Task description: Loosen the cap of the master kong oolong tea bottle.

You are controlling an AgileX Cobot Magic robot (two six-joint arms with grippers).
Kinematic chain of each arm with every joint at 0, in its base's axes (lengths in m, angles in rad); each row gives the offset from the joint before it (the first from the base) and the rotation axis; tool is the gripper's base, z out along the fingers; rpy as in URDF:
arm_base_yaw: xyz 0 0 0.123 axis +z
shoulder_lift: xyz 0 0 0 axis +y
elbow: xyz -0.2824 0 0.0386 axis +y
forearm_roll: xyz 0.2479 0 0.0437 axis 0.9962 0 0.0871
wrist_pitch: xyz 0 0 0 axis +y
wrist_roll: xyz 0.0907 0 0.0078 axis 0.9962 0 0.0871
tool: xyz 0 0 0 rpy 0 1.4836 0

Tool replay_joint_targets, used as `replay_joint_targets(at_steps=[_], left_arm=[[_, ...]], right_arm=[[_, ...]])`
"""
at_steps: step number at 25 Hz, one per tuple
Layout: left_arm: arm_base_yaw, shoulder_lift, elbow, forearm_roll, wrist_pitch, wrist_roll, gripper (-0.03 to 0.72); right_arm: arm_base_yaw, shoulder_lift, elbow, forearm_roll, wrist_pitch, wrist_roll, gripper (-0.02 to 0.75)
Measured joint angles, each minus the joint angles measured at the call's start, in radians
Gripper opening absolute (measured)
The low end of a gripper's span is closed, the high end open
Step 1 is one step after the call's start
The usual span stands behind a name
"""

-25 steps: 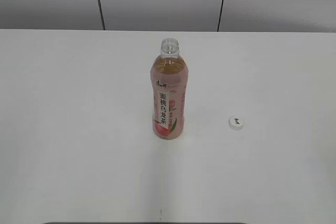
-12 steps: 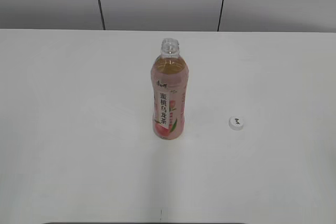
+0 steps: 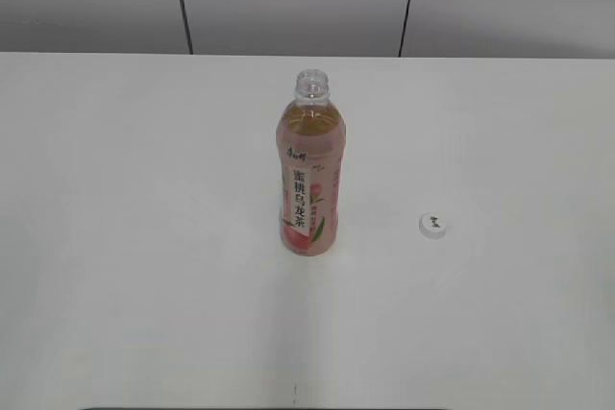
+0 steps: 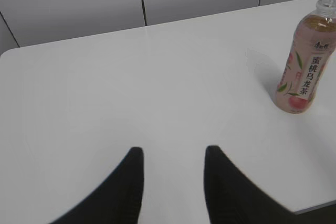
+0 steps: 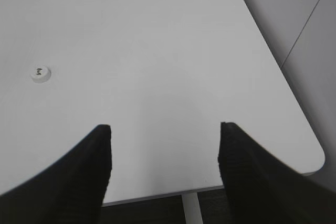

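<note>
Bottle [image 3: 308, 175] stands upright mid table [image 3: 144, 237], neck bare. Cap [image 3: 434, 226] lies apart to its right. Left hand [image 4: 173, 153] and right hand [image 5: 165, 129] both part open, holding nothing.

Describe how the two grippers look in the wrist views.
Only fingers show. The left gripper has two smooth, matte black fingers tapering to rounded tips. The right gripper has broader black fingers with finely ribbed inner faces. No cables or markings are visible.

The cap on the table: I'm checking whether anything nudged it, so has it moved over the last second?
No. The cap lies at the same spot right of the oolong tea bottle, apart from it.
</note>
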Motion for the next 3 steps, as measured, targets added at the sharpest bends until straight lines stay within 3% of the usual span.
replay_joint_targets(at_steps=[3], left_arm=[[0.0, 0.0, 0.0, 0.0, 0.0, 0.0, 0.241]], right_arm=[[0.0, 0.0, 0.0, 0.0, 0.0, 0.0, 0.484]])
